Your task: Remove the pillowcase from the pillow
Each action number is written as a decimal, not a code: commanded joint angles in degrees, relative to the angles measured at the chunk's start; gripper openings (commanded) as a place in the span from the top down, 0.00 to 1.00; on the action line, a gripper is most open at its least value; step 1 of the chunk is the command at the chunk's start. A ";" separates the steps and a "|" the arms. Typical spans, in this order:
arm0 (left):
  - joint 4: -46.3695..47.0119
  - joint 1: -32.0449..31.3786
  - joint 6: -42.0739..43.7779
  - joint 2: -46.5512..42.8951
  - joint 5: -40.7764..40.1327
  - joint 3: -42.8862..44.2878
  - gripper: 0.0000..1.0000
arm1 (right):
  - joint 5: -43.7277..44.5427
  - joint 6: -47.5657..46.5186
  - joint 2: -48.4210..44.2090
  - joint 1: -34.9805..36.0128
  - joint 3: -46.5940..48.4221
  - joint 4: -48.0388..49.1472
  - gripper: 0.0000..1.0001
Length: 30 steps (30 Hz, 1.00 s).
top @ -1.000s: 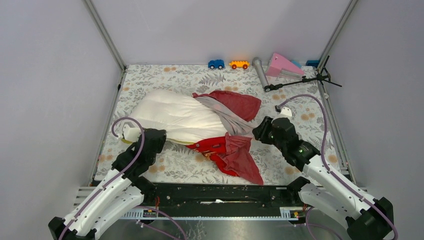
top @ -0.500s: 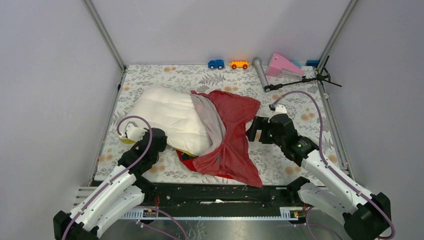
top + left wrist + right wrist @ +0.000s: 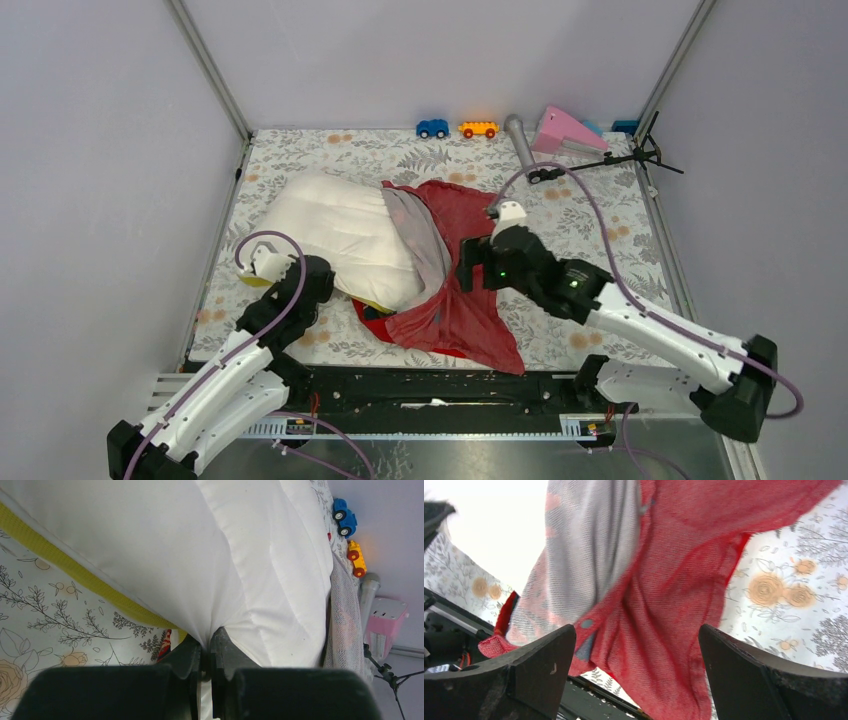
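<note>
**Left jaws:** clenched on the pillow (image 3: 175, 555). In the left wrist view the two tips meet with almost no gap and pinch a fold of white fabric partway along the pillow's 6 o'clock side, just beside the yellow side edge (image 3: 75, 572). In the top view the left arm (image 3: 270, 310) covers this grasp point.

**Right jaws:** released and spread wide, holding nothing. In the right wrist view the two fingers (image 3: 529, 670) stand far apart, with the pillowcase (image 3: 664, 605) lying between and beyond them. Whether either finger touches the cloth cannot be told. In the top view the right arm (image 3: 540, 280) reaches towards 9 o'clock over the pillowcase (image 3: 460, 300).

**Task items:**
- The pillow (image 3: 335, 230) lies at 9 o'clock from the centre of the worktop (image 3: 600, 230).
- The pillowcase is bunched over the pillow's 3 o'clock end, dull red inside outward, and spreads from the centre towards 6 o'clock.
- Its grey band (image 3: 415, 240) lies against the pillow.

**Hidden or unclear:**
- The cloth conceals how much of the pillow sits inside it.
- Only a bright red sliver (image 3: 372, 318) of the outer face shows at the 7 o'clock edge of the pillowcase.
- The pillow is overexposed in the right wrist view.

**Along the 12 to 1 o'clock edge:** blue toy car (image 3: 432, 128), orange toy car (image 3: 478, 129), grey tube (image 3: 520, 143), pink wedge (image 3: 565, 130) and black stand (image 3: 610, 160)
</note>
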 commanded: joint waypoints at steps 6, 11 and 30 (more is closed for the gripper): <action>4.52 0.44 1.75 -1.11 -1.35 1.57 1.00 | 20.90 6.12 18.27 17.88 12.42 -1.77 0.00; 4.51 0.44 2.18 -2.13 -1.48 1.48 1.00 | 24.37 7.33 23.80 23.36 17.73 -2.87 0.00; 2.92 0.44 5.30 -3.42 -5.43 4.57 1.00 | 25.32 20.87 36.75 22.03 9.46 -10.40 0.12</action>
